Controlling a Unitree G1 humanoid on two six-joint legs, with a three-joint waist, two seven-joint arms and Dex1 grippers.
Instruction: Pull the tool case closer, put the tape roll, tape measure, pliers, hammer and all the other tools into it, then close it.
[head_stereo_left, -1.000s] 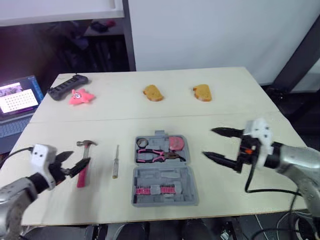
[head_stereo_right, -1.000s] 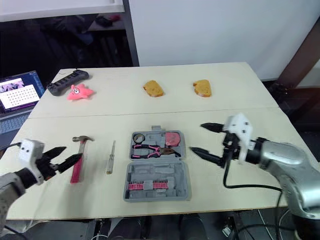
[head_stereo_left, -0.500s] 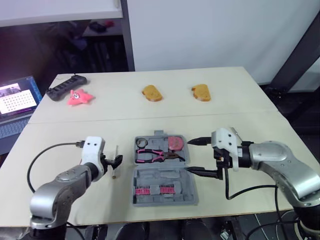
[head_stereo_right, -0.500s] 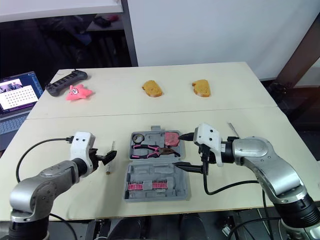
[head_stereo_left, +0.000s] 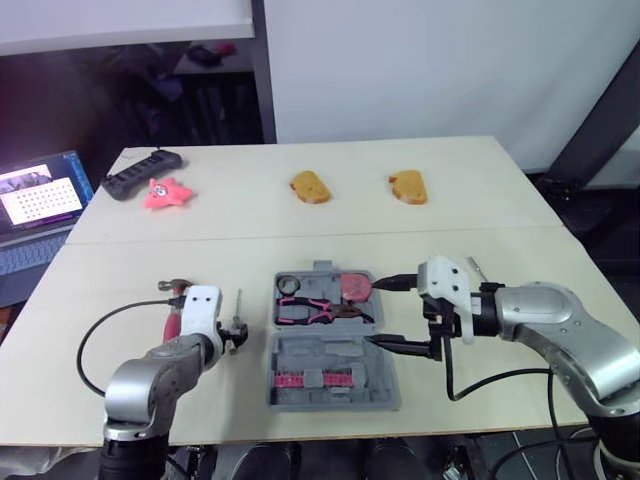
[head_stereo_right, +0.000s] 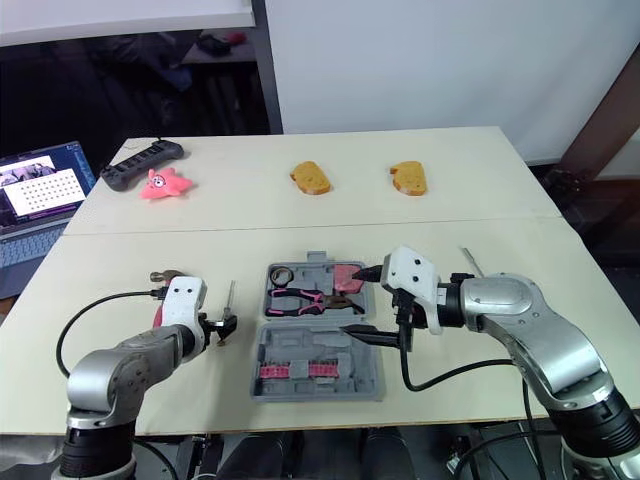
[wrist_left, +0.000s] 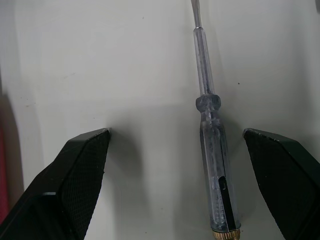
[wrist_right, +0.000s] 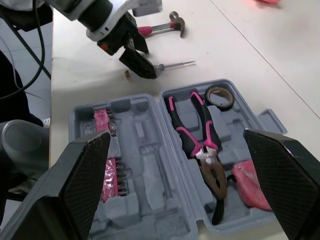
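Left gripper (wrist_left: 176, 132) spread wide astride the screwdriver (wrist_left: 209, 125) on the table (head_stereo_left: 250, 240) — right gripper (head_stereo_left: 375, 312) gapes too, over the open tool case (head_stereo_left: 335, 352)

Bright, even light across the pale table (head_stereo_left: 250, 250), soft short shadows, dim backdrop far left.

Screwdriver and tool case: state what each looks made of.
Screwdriver: the handle looks like clear, glossy plastic, since the table shows through it. The end cap is brass-coloured, probably metal. Tool case: matt grey moulded plastic, judging by its shaped recesses and dull surface.
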